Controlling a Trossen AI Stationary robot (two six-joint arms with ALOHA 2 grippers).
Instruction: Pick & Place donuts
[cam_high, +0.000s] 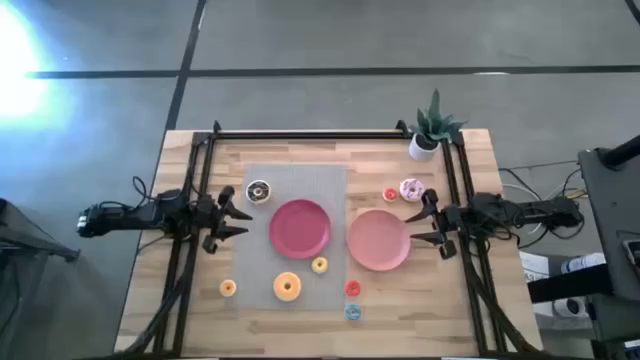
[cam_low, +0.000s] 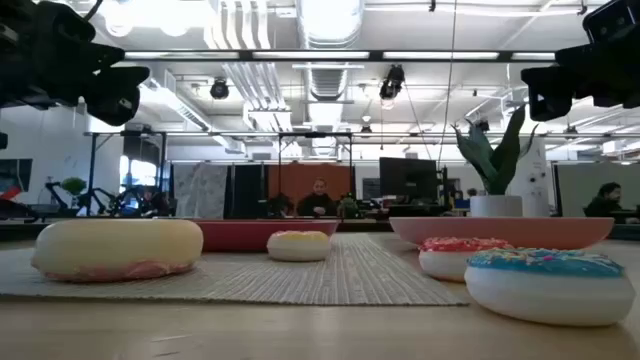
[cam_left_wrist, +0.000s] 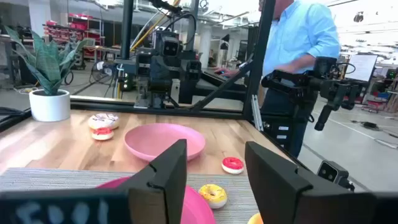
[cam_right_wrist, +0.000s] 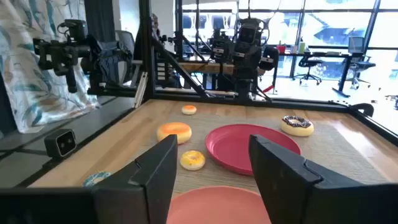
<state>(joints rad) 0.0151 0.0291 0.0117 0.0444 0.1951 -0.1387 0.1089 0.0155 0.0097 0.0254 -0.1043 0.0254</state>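
Several toy donuts lie flat on the table. On the grey mat (cam_high: 320, 190) are the chocolate donut (cam_high: 258, 192), the small yellow one (cam_high: 319, 265) and the larger orange-pink one (cam_high: 288, 287). On bare wood are the pink-white sprinkled donut (cam_high: 411, 189), a tiny red one (cam_high: 390, 195), a small orange one (cam_high: 228, 288), a red one (cam_high: 352, 289) and a blue one (cam_high: 352, 312). My left gripper (cam_high: 235, 210) hovers open left of the red plate (cam_high: 300, 228). My right gripper (cam_high: 425, 222) hovers open right of the pink plate (cam_high: 378, 240). Neither holds anything.
A potted plant (cam_high: 432, 130) stands at the far right corner. A black frame rail (cam_high: 305, 133) runs along the far edge, with struts down both sides. Beyond the table's right side a person in a blue shirt (cam_left_wrist: 298, 37) stands. In the low view the blue donut (cam_low: 548, 285) lies nearest.
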